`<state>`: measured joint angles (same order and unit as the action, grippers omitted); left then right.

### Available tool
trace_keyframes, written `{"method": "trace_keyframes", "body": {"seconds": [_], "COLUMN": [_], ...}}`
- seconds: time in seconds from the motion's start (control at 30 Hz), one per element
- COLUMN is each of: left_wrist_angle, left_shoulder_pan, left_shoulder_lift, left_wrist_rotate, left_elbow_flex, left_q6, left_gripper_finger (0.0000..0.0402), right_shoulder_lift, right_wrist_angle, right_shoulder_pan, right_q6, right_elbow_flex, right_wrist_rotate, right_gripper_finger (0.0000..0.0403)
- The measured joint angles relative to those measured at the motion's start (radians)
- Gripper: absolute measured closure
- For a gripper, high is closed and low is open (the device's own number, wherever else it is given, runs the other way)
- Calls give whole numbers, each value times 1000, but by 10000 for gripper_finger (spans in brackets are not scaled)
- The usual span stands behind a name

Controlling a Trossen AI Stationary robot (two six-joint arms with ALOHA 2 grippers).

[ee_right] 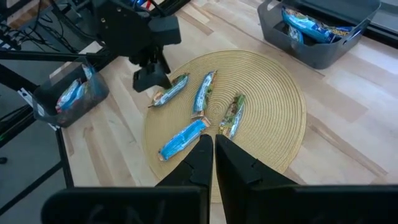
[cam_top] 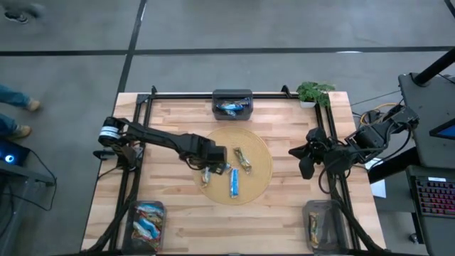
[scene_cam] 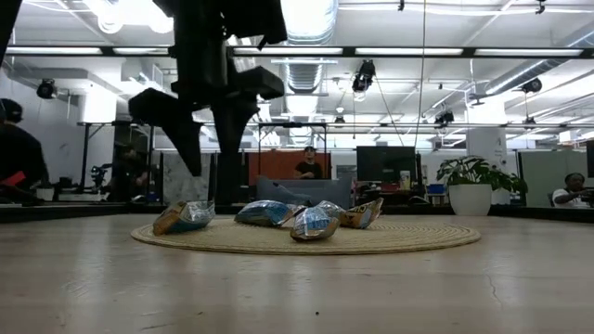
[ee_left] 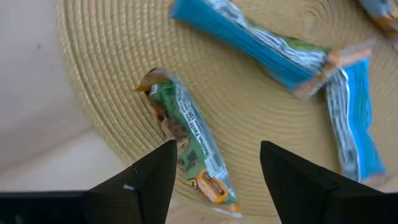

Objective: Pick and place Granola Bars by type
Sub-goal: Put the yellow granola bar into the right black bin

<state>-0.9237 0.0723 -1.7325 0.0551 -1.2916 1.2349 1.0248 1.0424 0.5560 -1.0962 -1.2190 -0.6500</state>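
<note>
Left tool: we see the left tool [cam_top: 207, 173] hanging over the left edge of the round woven straw mat [cam_top: 259, 153], fingers about half open with nothing between them. In its wrist view the two dark fingers [ee_left: 149, 180] sit either side of a green-and-brown foil-wrapped granola bar [ee_left: 189, 140].

That bar: it lies flat on the mat right near the rim, below the open tool; we can't tell if the fingers touch it.

Other bars on the mat: a bright blue foil bar [cam_top: 233, 183] towards the near side, a blue-white foil bar [ee_right: 203, 92] next to the green one, and a brown-gold foil bar [cam_top: 243, 159] closer to the mat's middle. All loose, none stacked as far as we can see.

Right tool: the right tool [cam_top: 295, 152] is parked over the right side of the light wooden bench [cam_top: 284, 220], well apart from the mat, fingers pressed together on nothing.

Bins: a grey translucent plastic bin at the far edge [cam_top: 232, 104] holds blue bars. Another grey bin at the near left corner [cam_top: 146, 222] holds several blue-white and reddish bars. A third grey bin at the near right corner [cam_top: 323, 222] has at least one brownish bar.

Extras: a small green potted plant [cam_top: 313, 92] sits at the far right corner of the bench.
</note>
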Motion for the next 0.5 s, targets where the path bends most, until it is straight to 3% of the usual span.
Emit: {"method": "trace_keyframes", "body": {"seconds": [0.3,0.5], "left_wrist_angle": [141,198], "left_shoulder_pan": [1,0], "left_shoulder_lift": [0,0], "left_wrist_rotate": [9,27], "left_elbow_flex": [138,184], "left_q6": [196,214], "left_gripper_finger": [188,191], "right_shoulder_lift": [0,0], "right_wrist_angle": [0,0], "right_shoulder_pan": [0,0], "right_q6": [31,33], "right_elbow_flex": [0,0], "right_wrist_rotate": [-4,-5], "right_gripper_finger": [392,392]}}
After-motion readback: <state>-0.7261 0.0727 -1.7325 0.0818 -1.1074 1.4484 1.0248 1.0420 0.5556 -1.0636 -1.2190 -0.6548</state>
